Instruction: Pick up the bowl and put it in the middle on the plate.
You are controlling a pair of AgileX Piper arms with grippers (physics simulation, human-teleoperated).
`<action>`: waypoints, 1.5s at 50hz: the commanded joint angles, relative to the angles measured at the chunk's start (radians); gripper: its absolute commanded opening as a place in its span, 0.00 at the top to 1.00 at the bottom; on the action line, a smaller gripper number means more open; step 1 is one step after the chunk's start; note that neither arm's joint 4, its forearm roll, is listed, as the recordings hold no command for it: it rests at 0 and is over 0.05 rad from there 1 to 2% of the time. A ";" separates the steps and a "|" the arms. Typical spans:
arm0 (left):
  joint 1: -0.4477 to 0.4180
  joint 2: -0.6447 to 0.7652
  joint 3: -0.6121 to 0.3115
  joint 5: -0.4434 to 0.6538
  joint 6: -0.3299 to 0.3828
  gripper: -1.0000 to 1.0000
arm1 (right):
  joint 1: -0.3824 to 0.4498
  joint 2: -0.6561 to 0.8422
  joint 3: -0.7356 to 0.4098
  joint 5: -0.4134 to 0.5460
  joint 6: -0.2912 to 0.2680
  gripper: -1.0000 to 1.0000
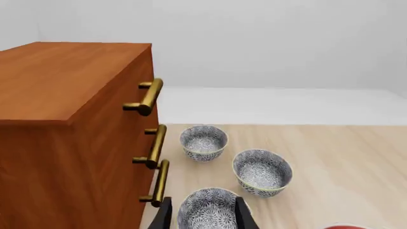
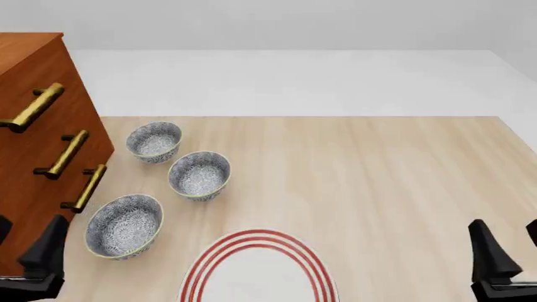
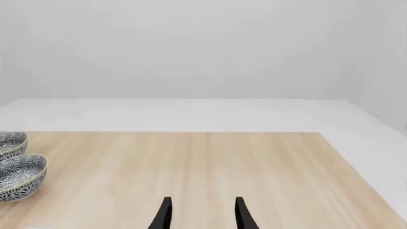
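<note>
My left gripper (image 2: 25,251) hangs with fingers apart beside the drawer cabinet (image 2: 34,145). The bowl (image 2: 124,225) nearest it sits left of the plate (image 2: 258,270). It looks rigid, glazed and slippery; I'd pinch its rim. My right gripper (image 2: 503,251) idles, spread, holding nothing.

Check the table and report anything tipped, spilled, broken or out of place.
Nothing stands out. The three bowls sit upright beside the wooden cabinet, and the plate lies flat, unbroken. No spills.
</note>
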 commanded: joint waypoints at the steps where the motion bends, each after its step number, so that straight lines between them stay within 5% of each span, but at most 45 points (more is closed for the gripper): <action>1: -0.003 -0.048 0.051 -0.053 0.019 0.00 | 0.002 0.000 -0.005 -0.007 -0.018 0.00; 11: -0.002 -0.023 0.040 -0.054 0.011 0.00 | -0.001 0.005 -0.001 -0.004 -0.002 0.00; 35: -0.087 -0.051 -0.187 0.193 0.060 0.00 | 0.000 0.000 -0.003 -0.008 -0.017 0.00; 41: -0.111 0.035 -0.217 0.204 0.061 0.00 | 0.000 0.000 -0.004 -0.007 -0.017 0.00; 43: -0.182 0.106 -0.213 0.183 0.047 0.00 | 0.000 0.000 -0.003 -0.007 -0.016 0.00; 49: -0.235 0.103 -0.261 0.216 0.211 0.00 | 0.000 0.000 -0.003 -0.008 -0.017 0.00; 61: -0.354 0.260 -0.360 0.225 0.212 0.00 | -0.001 0.002 -0.002 -0.006 -0.009 0.00; 66: -0.470 0.371 -0.409 0.233 0.211 0.00 | -0.002 0.004 -0.001 -0.006 -0.006 0.00; 69: -0.478 0.419 -0.422 0.222 0.263 0.00 | -0.001 0.001 -0.002 -0.009 -0.016 0.00; 75: -0.466 0.484 -0.465 0.216 0.249 0.00 | -0.002 0.001 -0.003 -0.005 -0.011 0.00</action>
